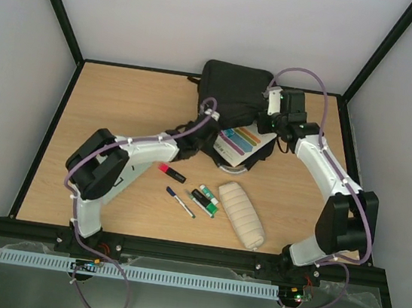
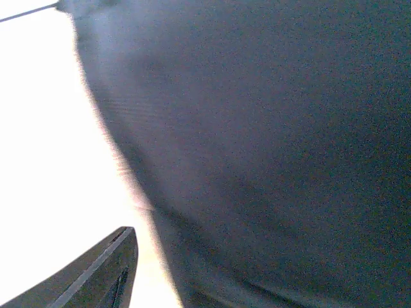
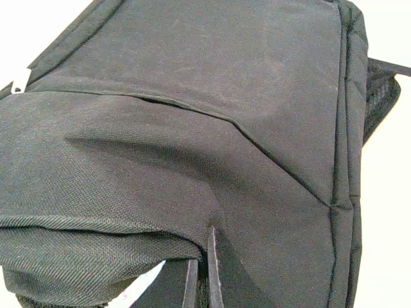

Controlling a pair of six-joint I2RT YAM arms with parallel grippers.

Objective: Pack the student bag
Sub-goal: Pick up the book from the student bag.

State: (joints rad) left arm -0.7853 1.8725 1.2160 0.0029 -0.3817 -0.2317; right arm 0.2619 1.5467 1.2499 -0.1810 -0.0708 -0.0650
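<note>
Soft blk woven-fabric student bag (image 3: 192,128), rect.

Large black soft fabric backpack (image 1: 234,88) lies at far centre of light wooden table (image 1: 121,105). White flat book with coloured stripes (image 1: 238,143) sticks out from its near side. Left gripper (image 1: 189,143) is at backpack's near-left corner, right gripper (image 1: 265,122) at its right edge. Nearer, left to right: red marker (image 1: 172,172), thin dark pen (image 1: 180,202), green-and-black markers (image 1: 207,200), beige ribbed cylindrical pencil case (image 1: 242,215), all apart from backpack.
</note>
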